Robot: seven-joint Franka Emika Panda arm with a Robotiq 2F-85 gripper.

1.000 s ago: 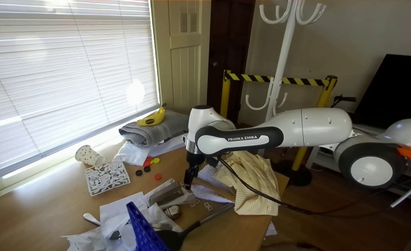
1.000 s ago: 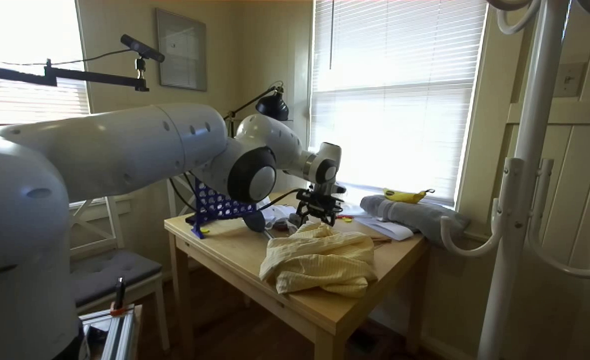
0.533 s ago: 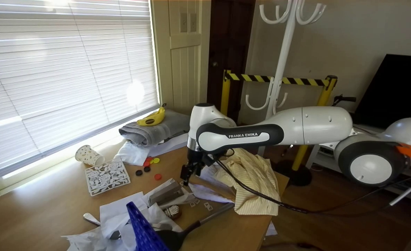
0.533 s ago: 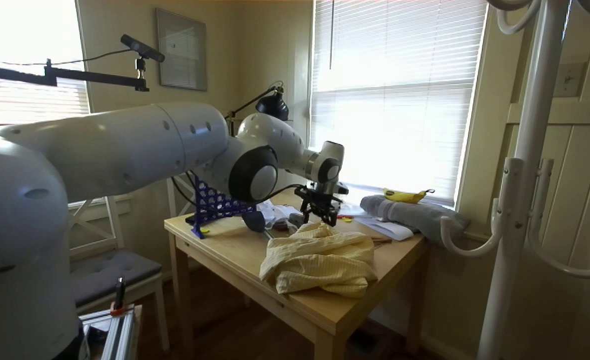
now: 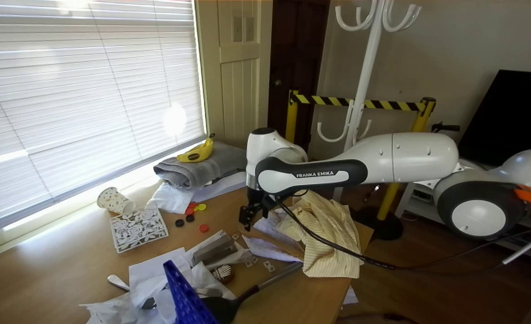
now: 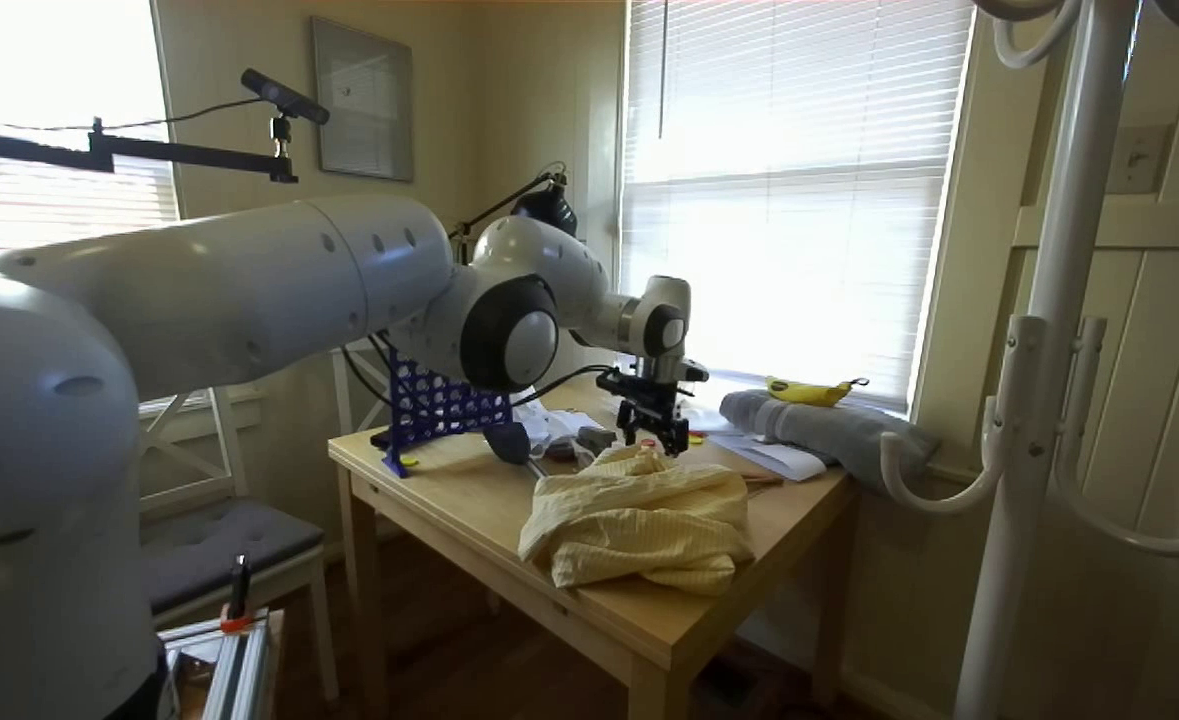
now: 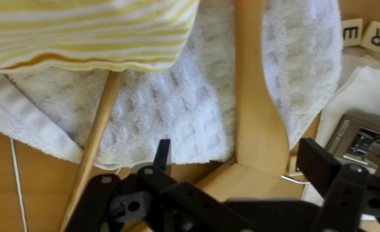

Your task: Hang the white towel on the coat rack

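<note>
The white towel (image 7: 164, 106) lies on the table, partly under a yellow-striped cloth (image 7: 90, 32) and wooden utensils. Part of the towel also shows in an exterior view (image 5: 270, 249); the striped cloth hides it in the opposite camera. My gripper (image 7: 235, 145) is open and empty above the towel's edge, with a wooden spatula (image 7: 257, 135) lying in the gap between the fingertips in the picture. The gripper also shows in both exterior views (image 5: 247, 222) (image 6: 657, 440), above the table. The white coat rack (image 5: 368, 67) stands beyond the table, with curved hooks; it also shows at the right (image 6: 1059, 250).
A wooden stick (image 7: 96, 135) lies across the towel. A grey hole punch (image 5: 215, 249), letter tiles (image 7: 351, 32), a black spatula (image 5: 265, 283) and a blue game grid (image 5: 184, 292) lie nearby. A rolled grey towel (image 5: 202, 168) carries a yellow banana pouch (image 5: 197, 152).
My gripper has risen a little and turned, shifting slightly right in both exterior views. The arm has lifted slightly. The towel and striped cloth have not visibly moved.
</note>
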